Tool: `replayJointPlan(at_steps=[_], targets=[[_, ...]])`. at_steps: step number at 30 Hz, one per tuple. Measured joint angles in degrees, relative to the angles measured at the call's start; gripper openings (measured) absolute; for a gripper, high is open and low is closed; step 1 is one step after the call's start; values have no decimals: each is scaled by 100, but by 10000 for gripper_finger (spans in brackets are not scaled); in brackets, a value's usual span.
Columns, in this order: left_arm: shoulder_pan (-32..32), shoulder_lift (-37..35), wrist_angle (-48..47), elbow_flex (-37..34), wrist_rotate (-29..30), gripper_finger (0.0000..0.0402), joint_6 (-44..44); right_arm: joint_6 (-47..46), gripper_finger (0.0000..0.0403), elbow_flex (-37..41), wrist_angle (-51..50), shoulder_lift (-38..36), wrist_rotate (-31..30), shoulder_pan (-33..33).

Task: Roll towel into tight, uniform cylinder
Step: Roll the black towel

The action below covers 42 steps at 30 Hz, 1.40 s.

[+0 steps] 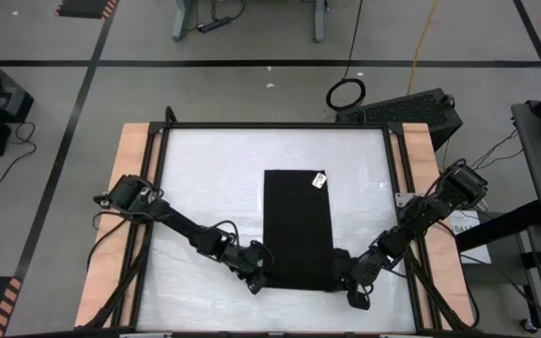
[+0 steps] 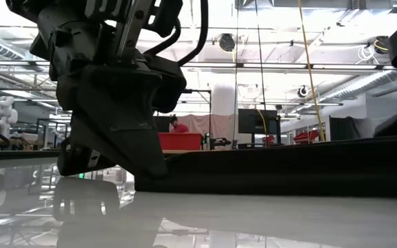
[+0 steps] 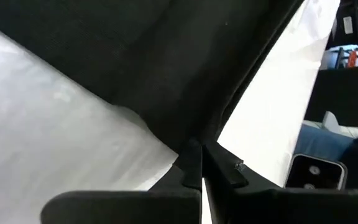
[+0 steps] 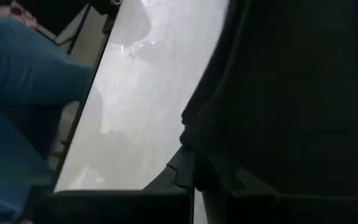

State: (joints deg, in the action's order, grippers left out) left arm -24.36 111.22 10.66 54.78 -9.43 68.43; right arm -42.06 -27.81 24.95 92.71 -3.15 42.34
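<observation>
Item: towel (image 1: 298, 225), black cloth, one piece, lying mostly flat and unrolled as a long rectangle on the middle of the white table (image 1: 214, 178), its length running from the near edge toward the far side. White tag (image 1: 318, 178) at the far right corner, face up. No roll, fold or lifted hem shows anywhere along it in the high view; the low view shows its near edge as a thick dark band standing up from the tabletop. Left gripper (image 1: 263, 279): down at the near left corner of the towel, fingers pressed together; in the left wrist view the tips (image 3: 194, 163) meet right at the cloth's corner and look pinched on its edge. Right gripper (image 1: 355, 282): down at the near right corner, fingers likewise drawn together; the right wrist view shows the hem bunched slightly against the tips (image 4: 188, 163), so a grip on the edge seems likely, though the actual pinch is hidden in shadow. Condition of task: at its start. Done, as far as can be judged: both near corners reached and apparently taken. Outstanding: turning the near hem over on itself, rolling it evenly toward the tagged end, keeping both sides level so the cylinder comes out tight and uniform. A person's blue-clad leg (image 4: 23, 68) stands beside the table.
</observation>
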Motion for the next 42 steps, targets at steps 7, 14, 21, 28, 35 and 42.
replayJointPlan(at_steps=[7, 14, 21, 28, 35, 42], targets=[[-2, 13, 383, -11, -117, 21, -188, -931, 2, 0, -103, 0, 195, -45], [-11, -88, 434, -35, 34, 86, -983, -1256, 2, 4, -132, -2, 536, -186], [-44, -654, 126, -28, 599, 108, -2183, -1369, 2, 4, -109, -2, 661, -270], [-524, -911, 161, 106, 803, 109, -4359, -1392, 2, 4, -100, -2, 668, -304], [-609, -911, -100, 127, 1490, 109, -5135, -1430, 2, 4, -96, -2, 657, -304], [-521, -691, -15, 134, 1228, 151, -5371, -1430, 2, 4, -98, -2, 655, -304]])
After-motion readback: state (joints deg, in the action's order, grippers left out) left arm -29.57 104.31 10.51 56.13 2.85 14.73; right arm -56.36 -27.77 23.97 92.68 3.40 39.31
